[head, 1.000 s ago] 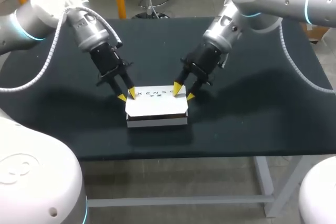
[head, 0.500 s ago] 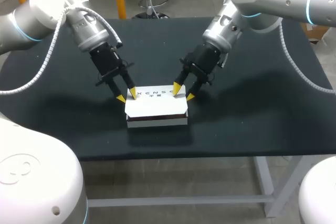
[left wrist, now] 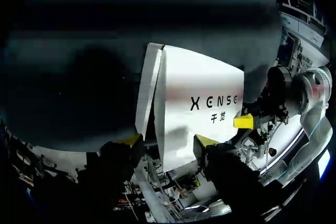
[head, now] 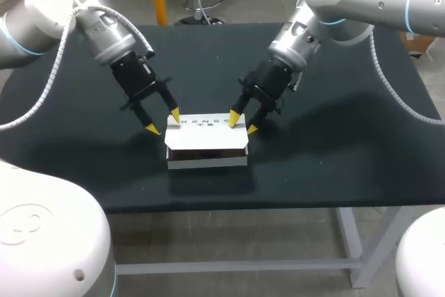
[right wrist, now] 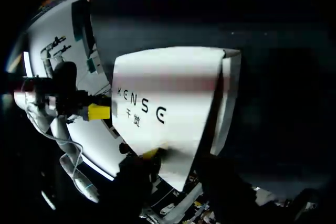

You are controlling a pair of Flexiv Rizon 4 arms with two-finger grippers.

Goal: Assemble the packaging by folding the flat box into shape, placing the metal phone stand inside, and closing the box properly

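We see the white box (head: 207, 142) folded up, flat on the table (head: 334, 144) near its front edge, lid not fully down, side flaps slightly out.

A smooth white cardboard box (head: 207, 140) with a matt finish lies on a matt, dark, cloth-like tabletop (head: 334, 144). The left end effector (head: 163, 122) and right end effector (head: 243, 122) are matt black, with smooth, plastic-looking yellow tips.

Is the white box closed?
Not fully: the lid is over the box but ajar, with a gap along the front. A side flap sticks out slightly; whether it is tucked in, cannot tell.
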